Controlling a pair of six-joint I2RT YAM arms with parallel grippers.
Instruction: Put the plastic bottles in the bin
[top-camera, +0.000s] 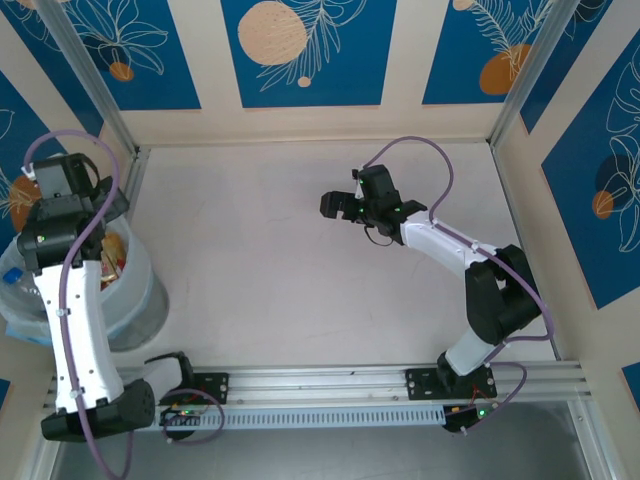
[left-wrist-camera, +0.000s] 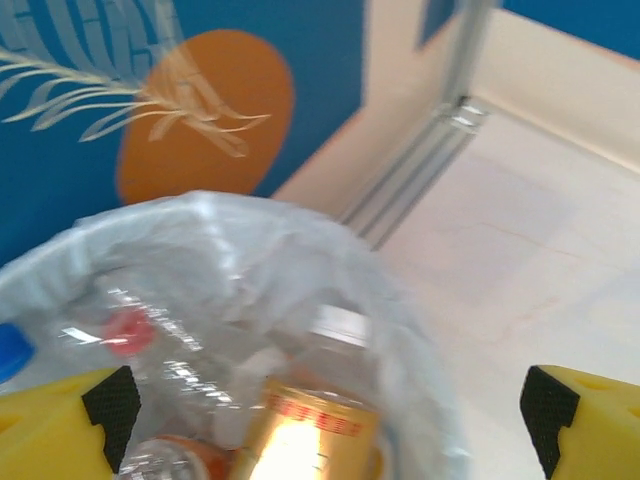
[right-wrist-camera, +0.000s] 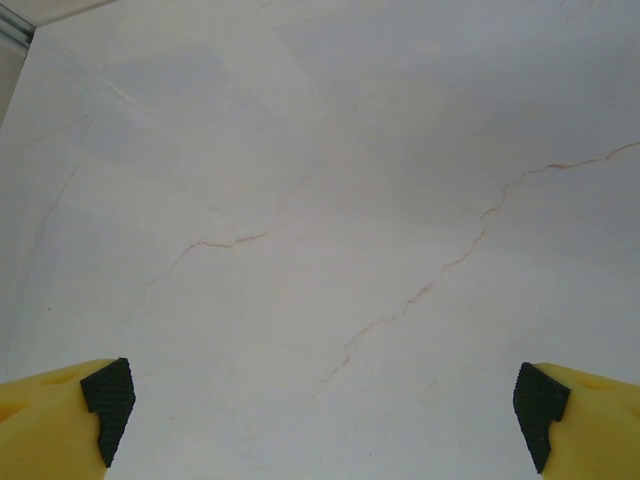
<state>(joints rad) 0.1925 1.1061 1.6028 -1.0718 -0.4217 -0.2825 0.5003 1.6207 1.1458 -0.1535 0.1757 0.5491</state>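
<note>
The bin (top-camera: 148, 292), lined with a pale translucent bag, stands at the table's left edge. My left gripper (top-camera: 95, 222) hangs over it, open and holding nothing. In the left wrist view the bag's rim (left-wrist-camera: 205, 212) rings several plastic bottles. A white-capped bottle with a yellow-orange label (left-wrist-camera: 312, 425) lies blurred below my left gripper (left-wrist-camera: 325, 410), beside a red cap (left-wrist-camera: 128, 331) and a blue cap (left-wrist-camera: 8, 352). My right gripper (top-camera: 340, 207) is open above the bare middle of the table (right-wrist-camera: 320, 200). Nothing lies between the fingers of the right gripper (right-wrist-camera: 320, 410).
Blue panelled walls with orange discs close in the back and both sides. An aluminium post (left-wrist-camera: 425, 150) rises behind the bin. The arms' mounting rail (top-camera: 330, 380) runs along the near edge.
</note>
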